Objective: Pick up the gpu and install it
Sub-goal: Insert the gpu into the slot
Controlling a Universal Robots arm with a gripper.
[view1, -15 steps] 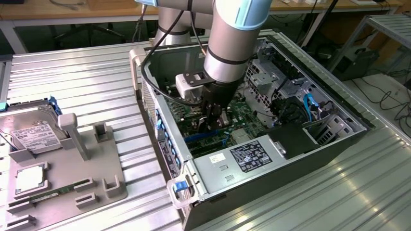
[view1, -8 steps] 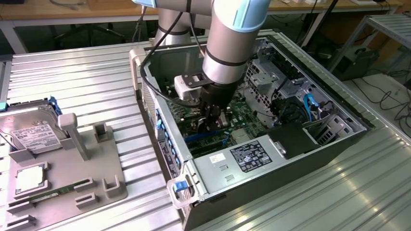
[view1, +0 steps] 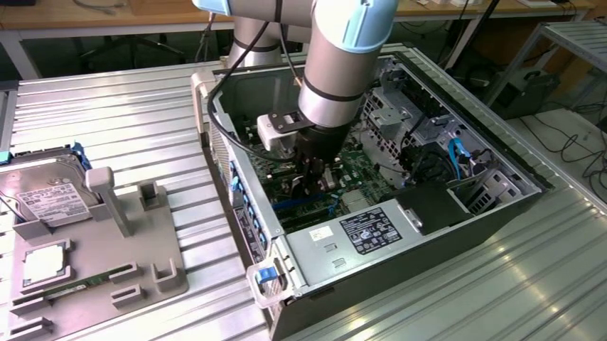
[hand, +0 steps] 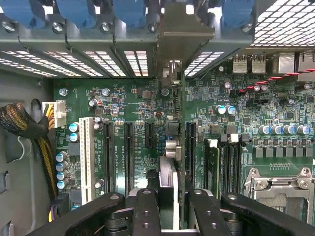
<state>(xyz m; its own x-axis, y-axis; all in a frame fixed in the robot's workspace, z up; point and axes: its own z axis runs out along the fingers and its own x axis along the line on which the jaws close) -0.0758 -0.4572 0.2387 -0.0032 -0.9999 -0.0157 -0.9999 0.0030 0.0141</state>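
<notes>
In the wrist view the gpu (hand: 181,147) stands edge-on to the camera, a thin dark card running across the green motherboard (hand: 133,98). Its pale metal bracket (hand: 184,34) is against the rear wall of the case. My gripper (hand: 174,199) is shut on the card's near end, one black finger (hand: 147,211) on each side. The card lines up with a black expansion slot (hand: 189,147), and I cannot tell whether it is seated. In the exterior view my gripper (view1: 320,177) reaches down into the open computer case (view1: 237,192).
Further black slots (hand: 129,157) and a white one (hand: 88,157) lie beside the card. A braided cable bundle (hand: 22,125) and the CPU socket (hand: 280,184) flank them. Outside the case a grey fixture (view1: 142,241) holds a hard drive (view1: 47,199) and a memory stick (view1: 85,285).
</notes>
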